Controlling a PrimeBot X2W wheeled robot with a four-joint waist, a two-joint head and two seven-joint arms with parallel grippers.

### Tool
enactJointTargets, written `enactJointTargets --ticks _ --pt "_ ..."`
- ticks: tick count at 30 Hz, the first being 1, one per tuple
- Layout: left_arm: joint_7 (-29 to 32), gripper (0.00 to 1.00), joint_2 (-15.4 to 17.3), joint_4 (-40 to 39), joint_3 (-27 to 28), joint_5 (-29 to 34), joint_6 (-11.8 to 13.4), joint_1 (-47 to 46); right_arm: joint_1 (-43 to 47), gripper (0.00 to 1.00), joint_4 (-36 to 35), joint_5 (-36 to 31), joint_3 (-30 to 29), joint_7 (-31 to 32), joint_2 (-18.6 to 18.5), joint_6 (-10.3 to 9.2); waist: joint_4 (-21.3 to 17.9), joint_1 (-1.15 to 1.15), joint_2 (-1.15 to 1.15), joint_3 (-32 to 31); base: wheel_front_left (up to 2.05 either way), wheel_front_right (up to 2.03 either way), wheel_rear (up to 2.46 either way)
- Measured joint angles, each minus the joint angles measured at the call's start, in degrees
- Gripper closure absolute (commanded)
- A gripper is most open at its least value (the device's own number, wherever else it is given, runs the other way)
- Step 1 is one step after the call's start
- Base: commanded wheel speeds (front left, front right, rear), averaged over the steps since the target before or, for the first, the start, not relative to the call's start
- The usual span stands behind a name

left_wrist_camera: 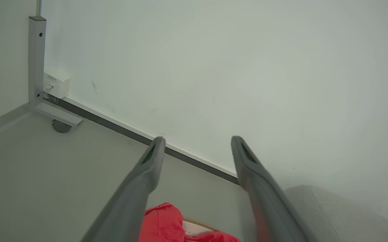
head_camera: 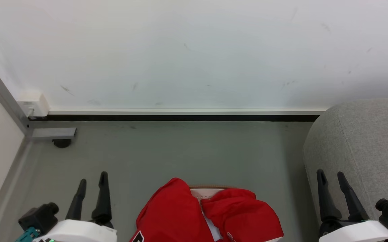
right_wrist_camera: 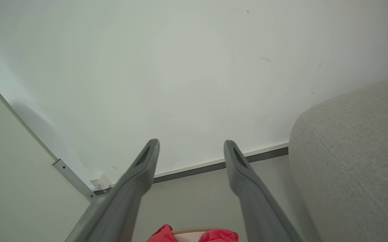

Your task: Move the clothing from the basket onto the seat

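Left gripper [head_camera: 93,178] at lower left, right gripper [head_camera: 330,172] at lower right, both spread wide and empty; the red clothing [head_camera: 170,215] heaps in the basket [head_camera: 210,192] at bottom centre, squarely between them, with the grey seat [head_camera: 365,151] at the right edge, nearest the right arm

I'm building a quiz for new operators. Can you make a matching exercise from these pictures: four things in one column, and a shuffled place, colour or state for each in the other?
Column A
1. clothing
2. basket
3. seat
4. left gripper

Column B
a. light grey, at the head view's right side
b. red, heaped over a rim
c. open and empty, at the head view's lower left
d. cream with a brown rim, mostly covered

Pairs: 1-b, 2-d, 3-a, 4-c
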Motion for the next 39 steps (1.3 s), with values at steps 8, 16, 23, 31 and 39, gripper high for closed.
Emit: enactJointTargets --ticks 8,16,23,31,39 --pt "-1.20 0.00 0.33 -0.14 -0.77 5.64 0.90 0.01 -0.04 0.00 0.99 -4.50 0.00 -1.26 0.11 0.00 -0.03 0.00 0.00 0.12 0.00 0.00 0.00" --pt "-2.30 0.00 0.51 -0.60 -1.52 9.84 0.98 0.01 -0.39 0.00 0.91 -8.14 0.46 -2.45 0.33 0.00 -0.28 0.00 0.00 0.29 0.00 0.00 0.00" --pt "-3.39 0.00 0.66 -1.03 -1.85 13.52 1.21 0.01 -0.63 0.00 0.04 -11.27 1.01 -3.27 0.42 0.00 -0.49 0.00 0.00 0.33 0.00 0.00 0.00" --pt "-4.21 0.00 0.68 -1.41 -1.91 17.06 1.11 0.00 -0.63 0.00 -0.47 -14.11 1.68 -4.34 0.46 0.00 -0.54 0.00 0.00 0.34 0.00 0.00 0.00" --pt "-5.10 0.00 0.64 -1.71 -2.01 20.56 0.53 -0.02 -0.63 0.00 -0.83 -17.14 2.12 -5.22 0.47 0.00 -0.42 0.00 0.00 0.35 0.00 0.00 0.00"
